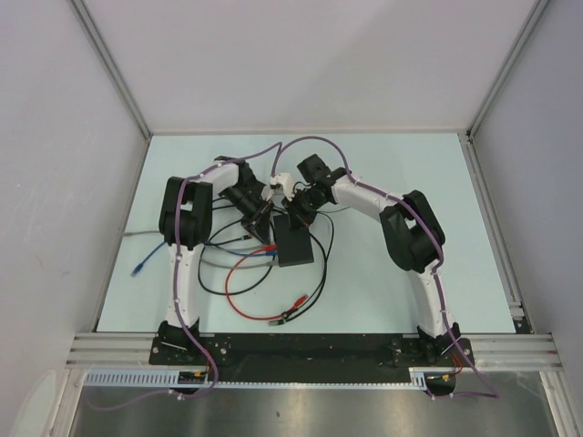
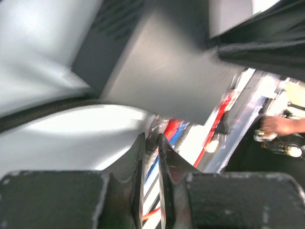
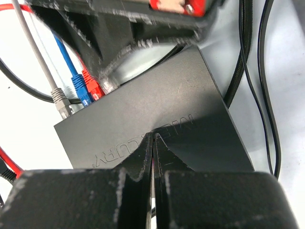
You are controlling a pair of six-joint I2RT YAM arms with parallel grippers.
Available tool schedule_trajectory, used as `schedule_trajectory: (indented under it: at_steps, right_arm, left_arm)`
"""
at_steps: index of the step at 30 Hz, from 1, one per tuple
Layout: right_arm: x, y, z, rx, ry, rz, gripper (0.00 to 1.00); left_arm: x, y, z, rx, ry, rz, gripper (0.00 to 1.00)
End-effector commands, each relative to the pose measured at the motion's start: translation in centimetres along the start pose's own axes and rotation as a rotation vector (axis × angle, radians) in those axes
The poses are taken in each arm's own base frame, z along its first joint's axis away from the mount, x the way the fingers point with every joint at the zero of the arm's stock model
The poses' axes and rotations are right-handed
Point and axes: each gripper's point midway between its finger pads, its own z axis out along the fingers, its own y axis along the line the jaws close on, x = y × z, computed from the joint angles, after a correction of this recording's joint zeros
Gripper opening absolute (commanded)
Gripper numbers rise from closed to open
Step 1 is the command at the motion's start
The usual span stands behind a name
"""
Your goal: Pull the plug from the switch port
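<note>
The switch (image 1: 294, 242) is a flat matte black box mid-table, also filling the right wrist view (image 3: 167, 114) and the left wrist view (image 2: 162, 71). Grey (image 3: 61, 102), blue (image 3: 81, 90) and red (image 3: 95, 87) plugs sit in its left edge. My left gripper (image 1: 264, 223) reaches in at that edge. In its own view the left gripper (image 2: 151, 142) is shut on a small light grey plug next to the red and blue cables. My right gripper (image 3: 152, 136) is shut, its tips resting on the switch's top face.
Red (image 1: 244, 293) and black (image 1: 319, 273) cables loop over the table in front of the switch. A loose blue plug (image 1: 138, 269) lies at the left. Two black cables (image 3: 257, 71) run along the switch's right side. White walls enclose the table.
</note>
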Motion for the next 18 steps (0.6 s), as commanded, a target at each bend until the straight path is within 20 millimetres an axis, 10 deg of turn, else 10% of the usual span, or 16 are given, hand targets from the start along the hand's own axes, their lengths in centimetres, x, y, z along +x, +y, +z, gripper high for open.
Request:
schedule_trajectory:
  at_steps: [1, 9, 18]
  right_arm:
    - [6.6, -1.6, 0.7, 0.064, 0.202, 0.064, 0.00]
    - [6.5, -1.6, 0.8, 0.063, 0.202, 0.064, 0.00]
    - [6.6, -1.5, 0.9, 0.061, 0.204, 0.062, 0.00]
  left_arm:
    - [2.2, 3.0, -1.0, -0.162, 0.087, -0.019, 0.00]
    - [0.8, 1.1, -2.4, -0.100, 0.004, 0.024, 0.00]
    - [-5.2, -1.2, -11.2, -0.292, -0.257, 0.254, 0.00]
